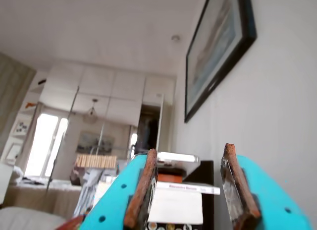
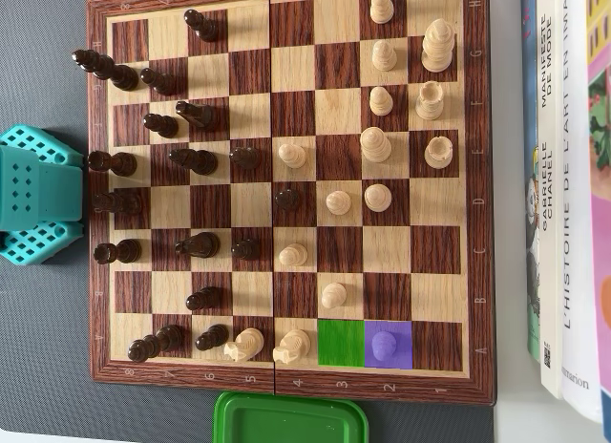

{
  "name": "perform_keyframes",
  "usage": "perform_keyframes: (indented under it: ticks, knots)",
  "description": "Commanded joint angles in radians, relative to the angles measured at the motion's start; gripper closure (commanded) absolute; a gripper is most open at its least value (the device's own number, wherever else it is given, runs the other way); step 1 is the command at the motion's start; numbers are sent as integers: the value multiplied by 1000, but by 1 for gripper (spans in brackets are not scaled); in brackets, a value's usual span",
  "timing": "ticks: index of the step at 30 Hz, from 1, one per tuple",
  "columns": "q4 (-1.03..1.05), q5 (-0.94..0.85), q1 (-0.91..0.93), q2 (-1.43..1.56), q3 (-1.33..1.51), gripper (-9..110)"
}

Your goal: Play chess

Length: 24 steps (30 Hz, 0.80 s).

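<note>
In the overhead view a wooden chessboard (image 2: pixel 286 190) lies flat, with dark pieces (image 2: pixel 191 161) mostly on its left half and light pieces (image 2: pixel 375 145) mostly on its right. Near the bottom edge one square is tinted green (image 2: pixel 341 344) and is bare. The square to its right is tinted purple (image 2: pixel 387 345) and a pawn stands on it. In the wrist view my gripper (image 1: pixel 190 149) points up into the room, away from the board. Its jaws stand wide apart with nothing between them. Only the teal arm body (image 2: pixel 33 195) shows overhead, left of the board.
A green lid or container (image 2: pixel 289 417) lies just below the board. Books (image 2: pixel 563 176) lie along the board's right side. In the wrist view a framed picture (image 1: pixel 218 46) hangs on the wall and stacked books (image 1: pixel 178 190) stand ahead.
</note>
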Motion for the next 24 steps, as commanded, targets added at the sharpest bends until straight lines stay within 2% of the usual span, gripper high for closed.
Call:
perform_keyframes:
  ticks: [1, 9, 15, 24]
  knots:
    - [225, -66, 9, -9, -63, 83]
    - [426, -97, 11, -15, -57, 82]
    - [675, -97, 12, -25, -80, 82]
    - [1029, -97, 12, -357, -270, 83]
